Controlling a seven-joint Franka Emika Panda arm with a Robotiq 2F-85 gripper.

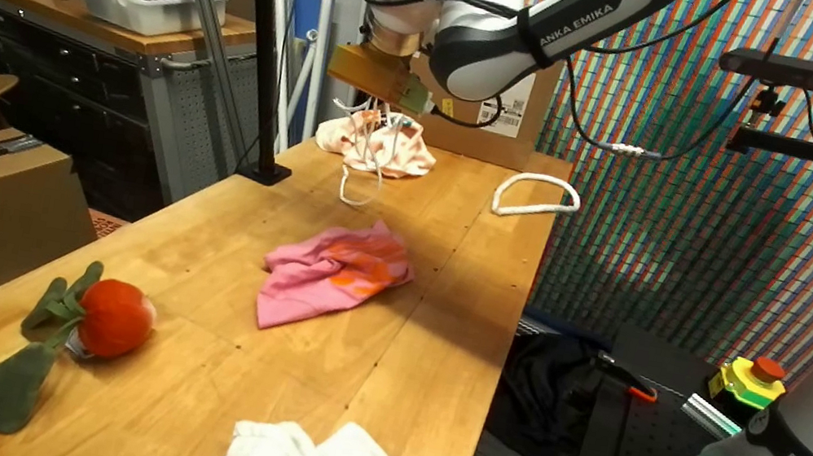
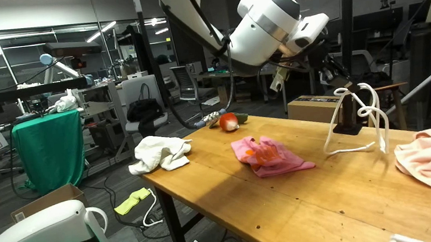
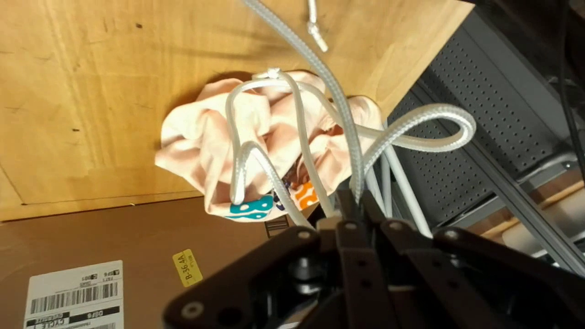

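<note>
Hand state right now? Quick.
Hand: closed, holding a white braided rope that hangs in loose loops.

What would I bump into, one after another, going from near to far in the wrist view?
Black gripper → white rope it is pinching → peach cloth behind the rope → wooden table under the cloth.

The pincer (image 2: 348, 84) holds white rope (image 2: 377, 110) above the table (image 2: 331, 189).
</note>
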